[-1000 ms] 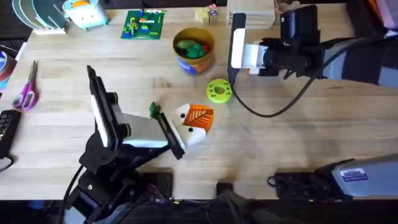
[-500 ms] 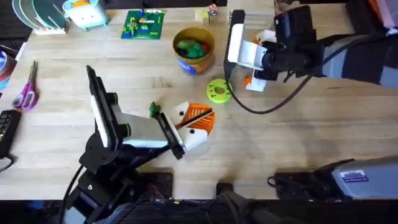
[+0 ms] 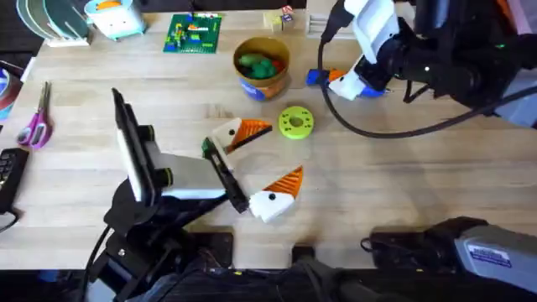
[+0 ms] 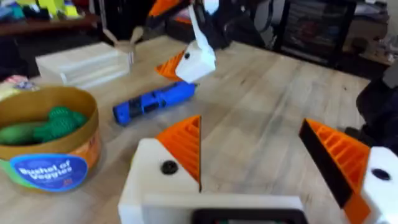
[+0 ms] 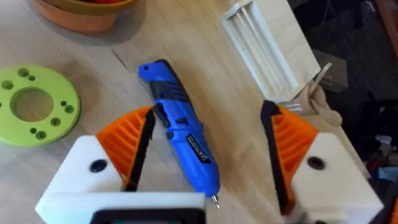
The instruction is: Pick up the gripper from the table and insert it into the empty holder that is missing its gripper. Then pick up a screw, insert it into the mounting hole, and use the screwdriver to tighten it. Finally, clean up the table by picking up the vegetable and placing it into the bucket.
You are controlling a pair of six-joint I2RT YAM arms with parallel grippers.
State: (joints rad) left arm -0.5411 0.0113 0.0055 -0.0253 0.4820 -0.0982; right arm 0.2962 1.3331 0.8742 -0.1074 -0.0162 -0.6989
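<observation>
Light falls bright and even from above on the table (image 3: pixel 75 168), with no hard glare; the cable past the right gripper (image 3: pixel 357 81) throws only a thin soft shadow. In the left wrist view the nearest parts of the left gripper (image 4: pixel 267 162) are soft, and the room beyond the far table edge is dim and blurred. Under the right gripper (image 5: pixel 208 149) the screwdriver (image 5: pixel 180 134) is fairly sharp, while the near finger bases smear slightly.

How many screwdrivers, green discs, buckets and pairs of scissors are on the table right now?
blue screwdriver: 1
green disc: 1
bucket: 1
scissors: 1
Total: 4
</observation>
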